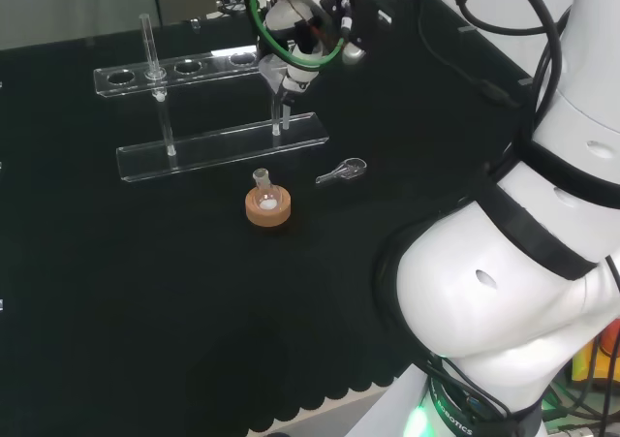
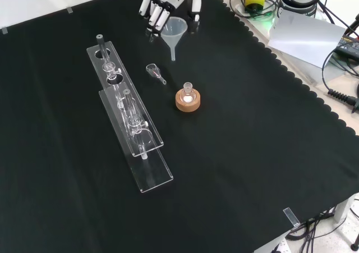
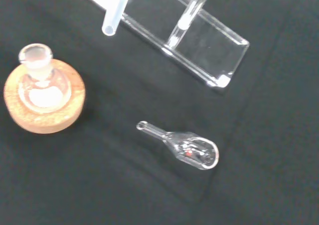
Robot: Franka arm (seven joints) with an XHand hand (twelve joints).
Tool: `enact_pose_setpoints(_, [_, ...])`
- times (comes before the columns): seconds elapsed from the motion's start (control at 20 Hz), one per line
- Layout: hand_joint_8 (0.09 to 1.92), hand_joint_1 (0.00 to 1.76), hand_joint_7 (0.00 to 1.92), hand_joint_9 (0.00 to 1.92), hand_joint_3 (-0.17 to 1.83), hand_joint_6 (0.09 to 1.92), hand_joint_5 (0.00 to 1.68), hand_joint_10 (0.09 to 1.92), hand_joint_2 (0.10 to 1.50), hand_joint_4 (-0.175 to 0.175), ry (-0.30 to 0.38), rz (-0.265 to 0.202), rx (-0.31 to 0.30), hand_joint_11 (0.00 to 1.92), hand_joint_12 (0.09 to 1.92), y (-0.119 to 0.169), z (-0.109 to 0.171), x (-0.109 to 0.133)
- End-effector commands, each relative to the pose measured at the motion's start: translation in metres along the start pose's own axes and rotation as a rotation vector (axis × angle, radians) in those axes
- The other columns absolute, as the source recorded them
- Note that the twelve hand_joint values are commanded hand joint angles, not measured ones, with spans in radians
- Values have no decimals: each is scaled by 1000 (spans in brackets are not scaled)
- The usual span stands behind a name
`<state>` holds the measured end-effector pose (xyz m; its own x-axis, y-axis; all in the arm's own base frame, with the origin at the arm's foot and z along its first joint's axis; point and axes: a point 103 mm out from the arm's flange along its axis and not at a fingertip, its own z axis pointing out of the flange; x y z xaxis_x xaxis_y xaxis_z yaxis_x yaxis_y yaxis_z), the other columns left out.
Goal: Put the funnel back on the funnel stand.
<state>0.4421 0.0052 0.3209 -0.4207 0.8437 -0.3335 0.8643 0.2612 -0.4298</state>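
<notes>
While fingers of the black-and-white hand (image 2: 168, 0) curl round the translucent plastic funnel (image 2: 174, 31), held above the cloth right of the clear acrylic rack (image 2: 129, 118) in the front view, risk: spout striking the small glass scoop (image 2: 155, 72) or rack edge.

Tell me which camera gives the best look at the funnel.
The front view: the funnel shows whole, cone and spout, held in the hand above the cloth. The wrist view catches just its spout tip. In the head view, hand and cables hide most of it.
</notes>
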Motion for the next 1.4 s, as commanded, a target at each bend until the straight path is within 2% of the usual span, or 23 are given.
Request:
enact_pose_setpoints(0.05, [638, 819, 659, 1094, -175, 749, 627, 445, 1014, -10, -11, 38, 4, 618, 1245, -1, -6, -26])
enact_pose_setpoints(0.2, [639, 818, 659, 1095, -175, 753, 627, 445, 1014, -9, -16, 62, -5, 618, 1245, 1, -10, -41])
enact_pose_setpoints(0.4, [640, 815, 660, 1095, -175, 757, 627, 446, 1014, -9, -10, 123, -17, 618, 1244, 5, -17, -68])
enact_pose_setpoints(0.7, [641, 809, 661, 1096, -175, 763, 625, 447, 1015, -10, -13, 170, -20, 619, 1244, 19, -29, -105])
enact_pose_setpoints(1.05, [642, 804, 662, 1096, -175, 768, 622, 448, 1015, -11, -3, 198, -20, 620, 1243, 45, -42, -138])
enact_pose_setpoints(1.4, [642, 800, 662, 1096, -175, 772, 619, 449, 1016, -11, -2, 191, -15, 621, 1243, 74, -43, -153])
